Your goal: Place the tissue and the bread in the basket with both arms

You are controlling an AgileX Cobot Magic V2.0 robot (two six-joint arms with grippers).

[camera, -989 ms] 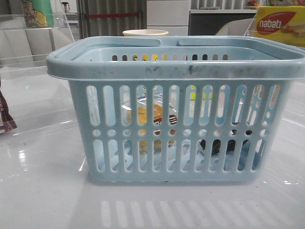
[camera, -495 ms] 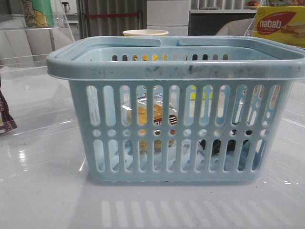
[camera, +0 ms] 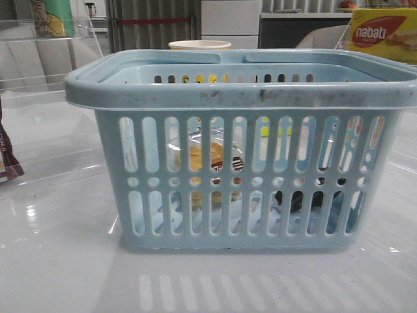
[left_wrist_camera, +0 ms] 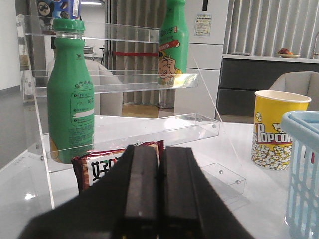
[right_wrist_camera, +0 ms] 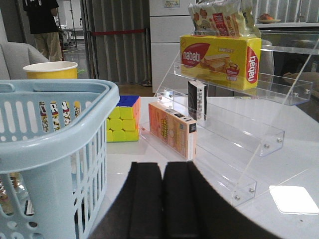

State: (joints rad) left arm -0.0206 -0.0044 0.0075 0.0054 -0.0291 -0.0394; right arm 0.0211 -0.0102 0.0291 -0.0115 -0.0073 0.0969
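Observation:
The light-blue basket point(camera: 244, 94) fills the front view, standing on the white table. Through its slots the bread point(camera: 207, 156) shows inside at the left middle, golden slices in clear wrap. Low at the right, the dark tissue point(camera: 303, 199) lies on the basket floor. Neither gripper appears in the front view. My left gripper point(left_wrist_camera: 159, 149) is shut with nothing in it, off to the basket's point(left_wrist_camera: 304, 169) left. My right gripper point(right_wrist_camera: 162, 167) is shut and empty beside the basket's point(right_wrist_camera: 60, 139) right side.
A clear acrylic shelf point(left_wrist_camera: 124, 79) holds green bottles point(left_wrist_camera: 71, 94), with a red snack packet point(left_wrist_camera: 97, 167) below. A yellow popcorn cup point(left_wrist_camera: 276, 129) stands behind the basket. On the right are another acrylic rack point(right_wrist_camera: 239, 134), a nabati box point(right_wrist_camera: 219, 55), an orange box point(right_wrist_camera: 172, 129) and a puzzle cube point(right_wrist_camera: 123, 119).

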